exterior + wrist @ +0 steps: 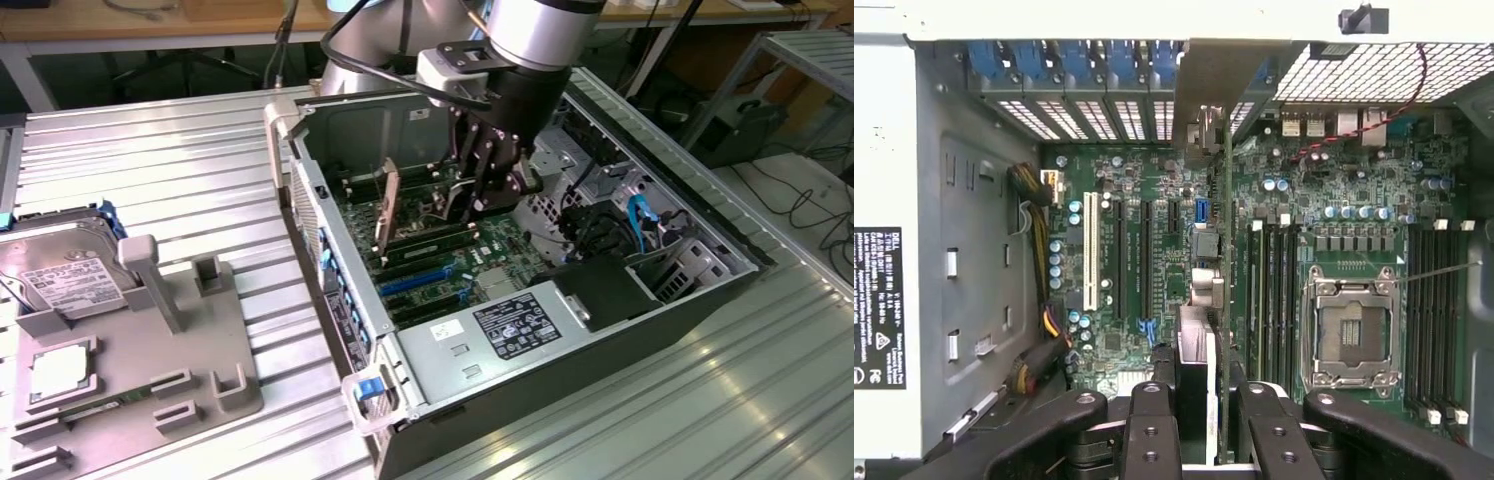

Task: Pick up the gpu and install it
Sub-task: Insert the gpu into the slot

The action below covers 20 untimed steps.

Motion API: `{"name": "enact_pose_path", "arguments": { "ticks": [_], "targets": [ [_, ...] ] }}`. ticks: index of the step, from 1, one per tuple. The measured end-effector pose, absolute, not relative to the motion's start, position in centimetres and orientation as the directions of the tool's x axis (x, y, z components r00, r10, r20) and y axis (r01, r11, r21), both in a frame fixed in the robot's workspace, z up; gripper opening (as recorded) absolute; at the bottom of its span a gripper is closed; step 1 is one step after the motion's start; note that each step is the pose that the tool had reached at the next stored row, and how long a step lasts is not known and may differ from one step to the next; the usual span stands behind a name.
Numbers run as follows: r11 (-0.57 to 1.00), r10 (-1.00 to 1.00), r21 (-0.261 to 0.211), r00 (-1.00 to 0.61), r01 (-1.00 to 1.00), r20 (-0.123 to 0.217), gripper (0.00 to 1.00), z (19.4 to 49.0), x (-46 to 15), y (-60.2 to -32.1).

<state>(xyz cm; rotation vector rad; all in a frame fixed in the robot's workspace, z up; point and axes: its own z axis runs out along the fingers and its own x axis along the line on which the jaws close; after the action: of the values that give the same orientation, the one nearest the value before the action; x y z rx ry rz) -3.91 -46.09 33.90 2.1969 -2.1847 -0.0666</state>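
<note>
Exterior view: my tool point(470, 205) grips the gpu point(388, 205) upright inside the open computer case point(667, 290), above the motherboard point(461, 265).

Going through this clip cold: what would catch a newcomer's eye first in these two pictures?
First, the open computer case lying on its side on the ribbed metal table, motherboard exposed. Next, the arm reaching down into it, its pincer gripping the gpu, which stands on edge over the expansion slots near the case's rear wall. At the exterior view's left, a grey fixture holds a hard drive.
</note>
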Motion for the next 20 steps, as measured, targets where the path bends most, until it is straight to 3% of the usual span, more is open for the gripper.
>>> {"name": "enact_pose_path", "arguments": {
  "ticks": [20],
  "targets": [
    [-0.006, -1.0, 0.027, 0.006, -1.0, -0.001, 0.28, 32.0, -4.1, -45.1]
  ]
}}
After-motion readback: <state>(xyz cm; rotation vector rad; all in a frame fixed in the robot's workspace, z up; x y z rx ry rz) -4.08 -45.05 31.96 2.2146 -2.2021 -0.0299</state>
